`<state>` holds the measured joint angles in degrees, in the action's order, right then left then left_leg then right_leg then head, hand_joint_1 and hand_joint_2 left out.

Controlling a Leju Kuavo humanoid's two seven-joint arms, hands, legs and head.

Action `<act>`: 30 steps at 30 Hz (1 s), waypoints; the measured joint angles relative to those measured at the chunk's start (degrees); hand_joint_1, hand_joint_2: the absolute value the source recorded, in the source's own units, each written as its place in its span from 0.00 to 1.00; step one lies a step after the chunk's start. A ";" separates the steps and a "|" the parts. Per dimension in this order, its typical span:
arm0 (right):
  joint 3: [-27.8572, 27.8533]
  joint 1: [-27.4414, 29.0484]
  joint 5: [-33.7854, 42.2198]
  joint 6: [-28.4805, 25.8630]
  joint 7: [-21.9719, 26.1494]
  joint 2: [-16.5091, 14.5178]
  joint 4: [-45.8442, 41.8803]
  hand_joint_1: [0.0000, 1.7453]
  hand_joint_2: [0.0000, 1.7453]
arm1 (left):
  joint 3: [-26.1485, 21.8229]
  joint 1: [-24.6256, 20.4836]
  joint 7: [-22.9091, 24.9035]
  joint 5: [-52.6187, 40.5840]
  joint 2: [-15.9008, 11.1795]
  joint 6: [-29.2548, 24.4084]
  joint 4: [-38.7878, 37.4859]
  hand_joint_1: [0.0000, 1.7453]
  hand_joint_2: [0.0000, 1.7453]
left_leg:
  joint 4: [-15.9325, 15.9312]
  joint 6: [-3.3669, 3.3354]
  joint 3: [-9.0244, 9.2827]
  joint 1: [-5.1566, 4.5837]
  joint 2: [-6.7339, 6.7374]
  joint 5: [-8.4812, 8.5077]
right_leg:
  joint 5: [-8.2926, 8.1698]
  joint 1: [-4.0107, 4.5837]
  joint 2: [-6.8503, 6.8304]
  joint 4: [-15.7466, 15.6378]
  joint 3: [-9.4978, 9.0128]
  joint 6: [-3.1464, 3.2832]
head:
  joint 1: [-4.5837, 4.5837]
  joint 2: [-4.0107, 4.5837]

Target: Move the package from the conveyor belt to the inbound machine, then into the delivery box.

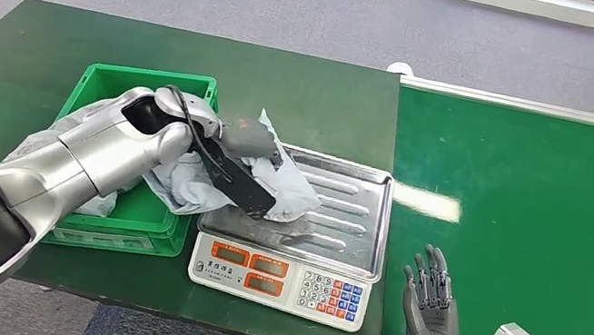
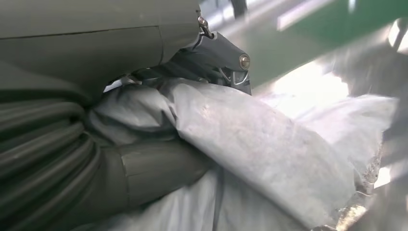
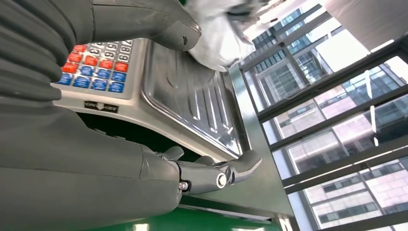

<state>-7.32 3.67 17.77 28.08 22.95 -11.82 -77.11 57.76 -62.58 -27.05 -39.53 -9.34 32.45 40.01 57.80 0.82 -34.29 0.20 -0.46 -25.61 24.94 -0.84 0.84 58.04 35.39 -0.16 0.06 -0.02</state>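
a: what can we read here?
b: digits on the white keys of the scale's keypad (image 3: 94,67), beside the right hand (image 3: 72,159): we make out 7, 8, 1, 3. its label stays unreadable.

- Package (image 1: 202,186): pale grey-blue, plain.
- Box (image 1: 109,86): bright green.
- Desk (image 1: 33,75): dark green.
- Belt (image 1: 533,218): green, with a silver edge.
- Scale (image 1: 283,280): silver ribbed tray, white front, orange display frames, keys in red, blue and white.
- Left hand (image 1: 247,168): grey and black.
- Right hand (image 1: 432,313): dark grey.
- Floor (image 1: 304,3): grey.
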 joint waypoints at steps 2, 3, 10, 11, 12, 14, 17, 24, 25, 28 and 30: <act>-0.25 0.67 -0.23 0.66 -0.13 0.00 -0.55 0.00 1.00 | 1.22 -0.01 2.44 -0.31 -0.31 -4.63 3.83 1.00 1.00 | 0.00 0.00 -0.04 0.00 -0.01 -0.01 | 0.00 0.00 0.00 0.00 0.02 0.00 | 0.00 0.00; -0.31 0.97 -0.39 0.91 -0.22 0.00 -0.81 0.00 1.00 | 1.79 -0.01 3.62 -0.98 -0.65 -6.87 5.85 1.00 1.00 | 0.00 -0.01 -0.05 0.00 -0.01 -0.01 | 0.00 0.00 0.01 0.00 0.03 0.00 | 0.01 0.00; -1.77 1.96 -1.63 1.72 -1.29 -0.02 -2.45 0.00 1.00 | 3.48 1.97 11.01 -10.59 -5.74 -18.67 18.50 1.00 1.00 | -0.03 0.00 -0.09 0.01 0.04 -0.03 | 0.04 0.02 0.07 0.00 0.10 0.01 | 0.00 0.00; -2.03 2.06 -1.80 1.88 -1.42 -0.02 -2.70 0.00 1.00 | 3.19 2.78 11.84 -12.05 -6.66 -19.75 19.50 1.00 1.00 | -0.04 0.01 -0.08 0.01 0.05 -0.03 | 0.04 0.02 0.07 0.01 0.10 0.02 | 0.00 0.00; -2.30 2.17 -1.90 2.03 -1.49 -0.02 -2.96 0.00 1.00 | 2.69 3.78 12.60 -13.47 -7.62 -20.83 20.26 1.00 1.00 | -0.06 0.01 -0.07 0.01 0.05 -0.03 | 0.05 0.02 0.09 0.01 0.10 0.03 | 0.00 0.00; -2.91 2.42 -2.00 2.28 -1.64 -0.02 -3.51 0.00 1.00 | 0.68 6.36 13.78 -16.16 -9.85 -23.12 21.37 1.00 1.00 | -0.08 0.03 -0.05 0.02 0.10 -0.02 | 0.05 0.03 0.14 0.02 0.10 0.04 | -0.01 0.00; -3.49 2.86 -2.45 2.41 -1.97 -0.08 -4.18 0.00 1.00 | -5.09 11.87 16.19 -20.83 -13.71 -26.89 22.39 1.00 1.00 | -0.11 0.07 0.01 0.02 0.25 -0.05 | 0.07 0.03 0.30 0.04 0.11 0.06 | 0.00 0.00; -4.62 4.58 -3.81 1.92 -1.76 -0.97 -6.56 0.00 1.00 | -27.02 29.00 17.55 -30.63 -21.03 -34.35 22.71 1.00 1.00 | -0.16 0.23 0.06 0.06 0.52 -0.18 | 0.22 0.07 0.61 0.04 0.23 0.17 | -0.02 0.00; -4.92 4.81 -3.91 1.93 -1.77 -1.19 -7.00 0.00 1.00 | -29.79 30.69 17.96 -32.14 -21.21 -35.06 22.41 1.00 1.00 | -0.16 0.22 0.03 0.06 0.48 -0.19 | 0.25 0.08 0.56 0.04 0.24 0.17 | -0.01 0.00; -5.79 5.33 -4.17 2.20 -1.91 -2.04 -8.15 0.00 1.00 | -36.73 33.57 18.94 -34.46 -20.96 -36.96 20.58 0.25 1.00 | -0.15 0.19 -0.01 0.07 0.44 -0.23 | 0.27 0.08 0.50 0.03 0.24 0.18 | -0.01 0.00; -6.16 5.41 -4.39 2.39 -2.10 -2.58 -8.60 0.00 1.00 | -40.41 33.91 18.22 -33.67 -20.25 -37.52 18.93 0.00 1.00 | -0.14 0.18 0.00 0.06 0.45 -0.25 | 0.27 0.06 0.49 0.03 0.24 0.18 | -0.01 0.00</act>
<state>-13.48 9.08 13.38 30.46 20.85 -14.41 -85.71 17.34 -28.67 -8.83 -73.19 -29.59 -5.07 58.94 57.66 1.00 -34.30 0.26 -0.01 -25.87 25.21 -0.78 1.33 58.07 35.63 0.01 0.04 -0.02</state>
